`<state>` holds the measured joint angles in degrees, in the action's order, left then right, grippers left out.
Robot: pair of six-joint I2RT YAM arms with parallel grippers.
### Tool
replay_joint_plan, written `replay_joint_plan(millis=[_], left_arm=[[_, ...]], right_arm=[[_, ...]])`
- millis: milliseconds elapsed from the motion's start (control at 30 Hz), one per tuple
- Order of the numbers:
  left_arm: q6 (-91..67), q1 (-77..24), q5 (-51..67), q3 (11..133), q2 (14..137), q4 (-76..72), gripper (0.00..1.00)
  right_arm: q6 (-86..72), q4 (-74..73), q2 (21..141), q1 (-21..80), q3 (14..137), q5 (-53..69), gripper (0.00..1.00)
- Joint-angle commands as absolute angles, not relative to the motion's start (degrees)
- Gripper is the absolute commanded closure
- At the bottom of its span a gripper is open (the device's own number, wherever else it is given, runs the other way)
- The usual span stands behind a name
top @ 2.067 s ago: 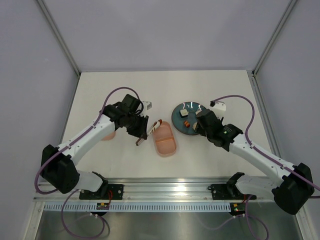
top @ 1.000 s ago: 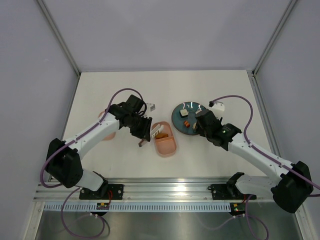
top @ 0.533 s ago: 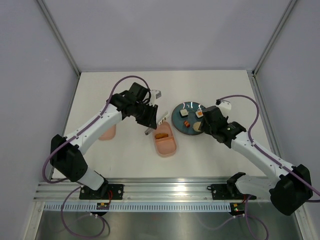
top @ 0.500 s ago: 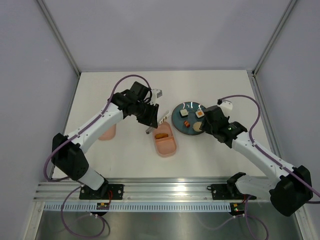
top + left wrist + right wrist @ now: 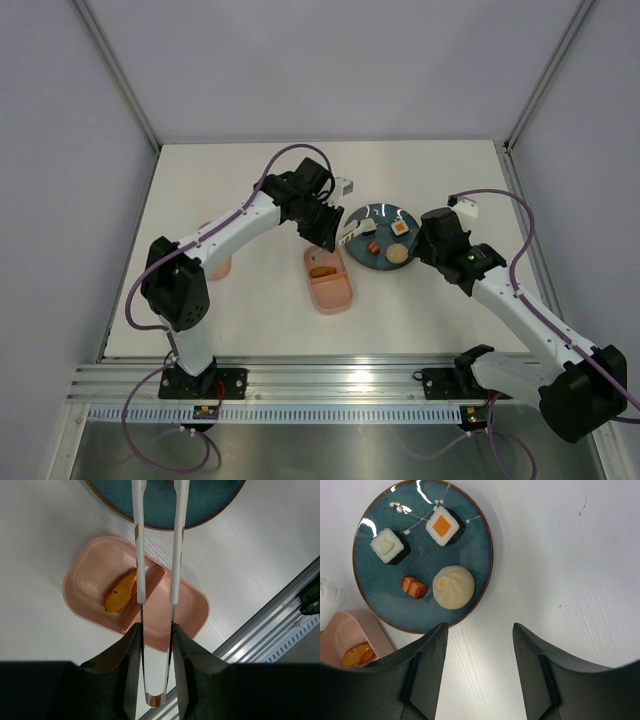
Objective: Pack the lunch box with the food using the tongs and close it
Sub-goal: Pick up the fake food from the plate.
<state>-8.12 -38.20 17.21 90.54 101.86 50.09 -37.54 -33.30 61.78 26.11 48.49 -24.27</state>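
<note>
Four bites [image 5: 453,587] to go: thin pale metal V-shaped tongs [image 5: 139,555], arms spread, reach the dark teal round plate [image 5: 375,602].
Our left gripper [image 5: 155,626] clasps them. The salmon-pink two-compartment lunch box [image 5: 192,605], at the plate's 7 o'clock, holds one orange piece [image 5: 120,590]. We should straddle the red sausage bit [image 5: 414,586] squarely before squeezing. The right wrist and top views show the plated food; the left crops the tips. Our right gripper [image 5: 479,627] hangs agape.
</note>
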Motion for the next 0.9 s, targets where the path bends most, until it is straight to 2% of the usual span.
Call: replay_joint_plan(millis=[0, 433, 867], left_arm=[[-6.06, -39.72, 17.14, 93.87, 103.18, 49.92, 0.69], [-8.17, -42.36, 18.20, 91.76, 107.58, 46.67, 0.62], [-5.71, -45.17, 10.64, 93.52, 111.00, 47.99, 0.60]], right_arm=[[-36.47, -33.75, 61.79, 25.31, 48.87, -23.64, 0.37], [-35.77, -34.80, 60.65, 24.52, 49.13, -23.38, 0.37], [-36.30, -34.98, 59.33, 24.52, 48.43, -23.03, 0.37]])
